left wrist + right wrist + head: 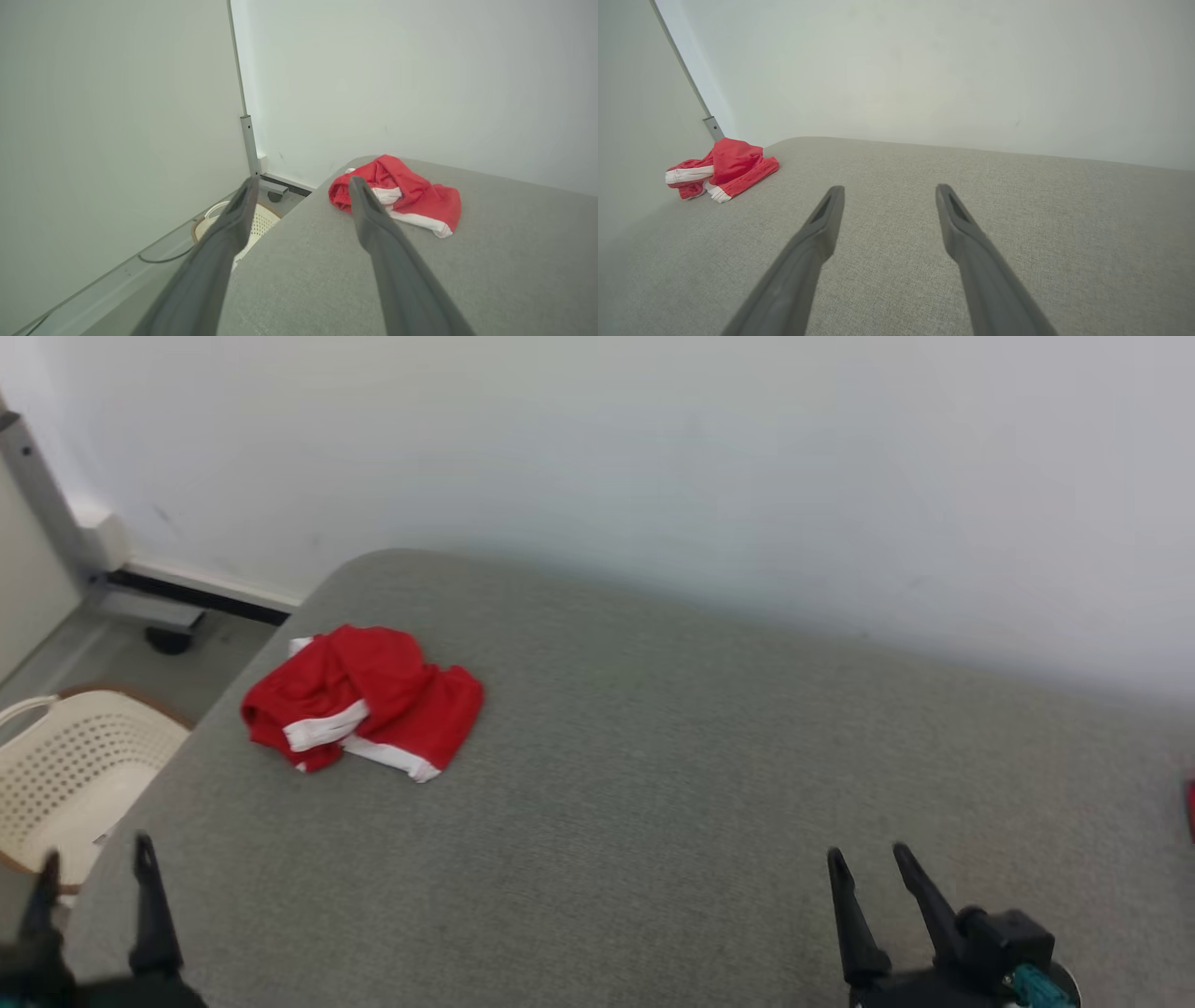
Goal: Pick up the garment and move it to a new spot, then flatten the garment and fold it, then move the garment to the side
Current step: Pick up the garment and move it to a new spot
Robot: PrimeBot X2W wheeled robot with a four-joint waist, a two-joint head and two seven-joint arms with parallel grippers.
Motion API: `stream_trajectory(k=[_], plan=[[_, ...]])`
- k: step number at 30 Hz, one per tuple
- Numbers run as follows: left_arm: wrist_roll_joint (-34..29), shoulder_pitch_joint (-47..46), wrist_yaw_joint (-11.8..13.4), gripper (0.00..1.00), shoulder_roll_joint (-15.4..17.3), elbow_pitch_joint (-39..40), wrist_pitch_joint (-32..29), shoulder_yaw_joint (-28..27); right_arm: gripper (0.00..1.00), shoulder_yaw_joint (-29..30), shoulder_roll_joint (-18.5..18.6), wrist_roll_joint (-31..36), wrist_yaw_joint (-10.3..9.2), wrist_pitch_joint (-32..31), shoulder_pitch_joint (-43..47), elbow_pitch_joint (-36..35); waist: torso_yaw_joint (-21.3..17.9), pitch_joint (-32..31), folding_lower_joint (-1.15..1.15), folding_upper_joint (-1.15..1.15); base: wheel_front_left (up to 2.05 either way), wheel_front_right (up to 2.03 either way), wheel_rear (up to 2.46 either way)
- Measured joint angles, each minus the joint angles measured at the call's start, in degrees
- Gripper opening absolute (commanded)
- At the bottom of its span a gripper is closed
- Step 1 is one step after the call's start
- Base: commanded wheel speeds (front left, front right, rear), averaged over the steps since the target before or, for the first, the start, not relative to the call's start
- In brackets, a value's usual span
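The garment [364,698] is a red piece with white bands, crumpled in a heap near the far left corner of the grey padded surface [653,784]. It also shows in the left wrist view as the garment [411,196] and in the right wrist view as the garment [724,170]. My left gripper [93,868] hovers open at the lower left, near the surface's left edge, well short of the heap. My right gripper [868,859] stands open at the lower right, far from the garment, with nothing between its fingers.
A cream perforated basket [75,775] stands on the floor left of the surface. A white wall [653,457] runs along the far edge. A metal post [250,144] and panel stand at the far left. A small red thing [1189,810] shows at the right edge.
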State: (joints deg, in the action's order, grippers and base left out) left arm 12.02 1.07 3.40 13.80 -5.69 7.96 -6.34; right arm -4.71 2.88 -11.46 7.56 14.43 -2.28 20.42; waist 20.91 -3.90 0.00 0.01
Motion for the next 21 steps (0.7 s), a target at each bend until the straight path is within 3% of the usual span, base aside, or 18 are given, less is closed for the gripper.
stream_trajectory(k=[15, 21], plan=[[5.08, -26.97, -4.57, 1.0, 11.18, -13.3, -7.8, -3.11, 1.0, -5.66, -0.03, -0.18, 0.0, -0.01, -11.03, -2.87, -14.08, 7.61, 0.02, 0.0, 0.0, 0.0, 0.0], [6.37, -35.86, -6.54, 1.0, 14.58, -24.12, -10.82, -2.88, 1.0, -5.15, 0.0, -0.1, -0.01, 0.29, -13.11, -2.78, -18.84, 12.04, 0.02, 0.01, 0.0, 0.0, 0.0]])
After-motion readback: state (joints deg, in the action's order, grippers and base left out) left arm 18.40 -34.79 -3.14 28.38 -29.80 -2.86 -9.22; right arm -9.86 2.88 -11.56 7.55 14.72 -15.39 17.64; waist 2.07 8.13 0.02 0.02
